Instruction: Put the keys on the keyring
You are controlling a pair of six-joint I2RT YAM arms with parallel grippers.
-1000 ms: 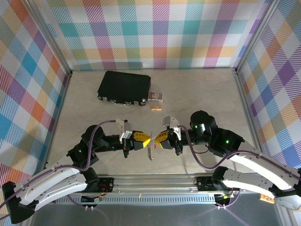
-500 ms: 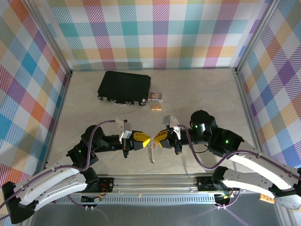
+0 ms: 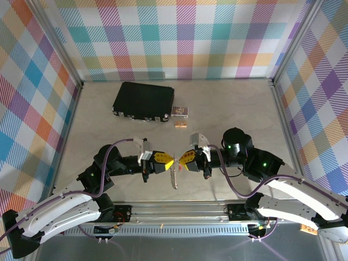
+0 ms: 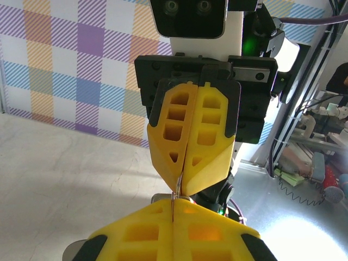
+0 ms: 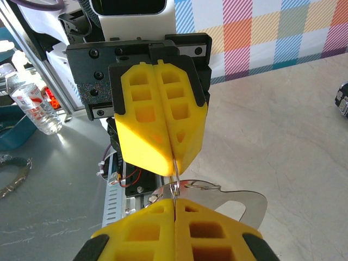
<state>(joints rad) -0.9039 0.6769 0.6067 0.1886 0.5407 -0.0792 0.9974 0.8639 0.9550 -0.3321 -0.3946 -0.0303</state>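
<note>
Top view: two robot arms reach toward each other over the counter (image 3: pixel 244 109). The left claw (image 3: pixel 169 161) and the right claw (image 3: pixel 181 161) meet tip to tip over the middle. The keys (image 3: pixel 173 177) hang down between the tips, a thin silvery bunch. I cannot tell if they touch the counter. At the back lie a black case (image 3: pixel 143 101), a little card box (image 3: pixel 180 111) and a small tan block (image 3: pixel 180 124), well apart from the claws.

Left wrist view: the yellow fingers of each claw are pressed together. A thin wire ring (image 4: pixel 175 196) runs from one tip to the other, and both claws pinch it.

Right wrist view: the wire sits tight in both closed claws. A loop of it pokes out to the side.
</note>
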